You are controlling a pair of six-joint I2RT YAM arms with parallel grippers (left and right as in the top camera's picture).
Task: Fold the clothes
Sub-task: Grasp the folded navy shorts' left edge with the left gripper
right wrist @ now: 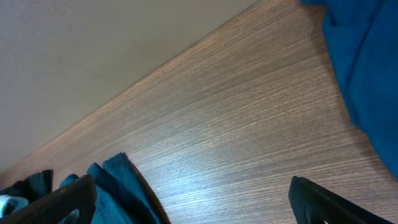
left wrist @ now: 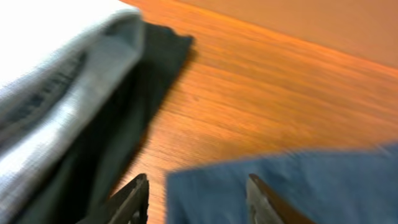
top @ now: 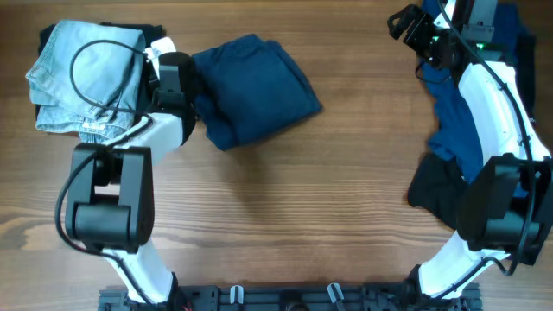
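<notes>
Navy trousers [top: 255,91] lie folded near the table's [top: 285,225] far edge, beside the pale denim [top: 78,78], not yet finished. My left gripper [left wrist: 199,199] stands parted over their edge, holding nothing. My right gripper [right wrist: 193,196] gapes empty by the unfolded heap [top: 462,130].

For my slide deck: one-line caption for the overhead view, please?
Left gripper at the edge of the folded navy garment; right gripper open beside the unfolded blue pile.

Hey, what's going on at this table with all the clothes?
Two robot arms are folding clothes on a wooden table. The left gripper sits open at the edge of a folded navy garment, gripping nothing. Beside it, pale denim lies stacked on a black piece. The right gripper hangs wide open near a loose heap of blue and black clothes.
</notes>
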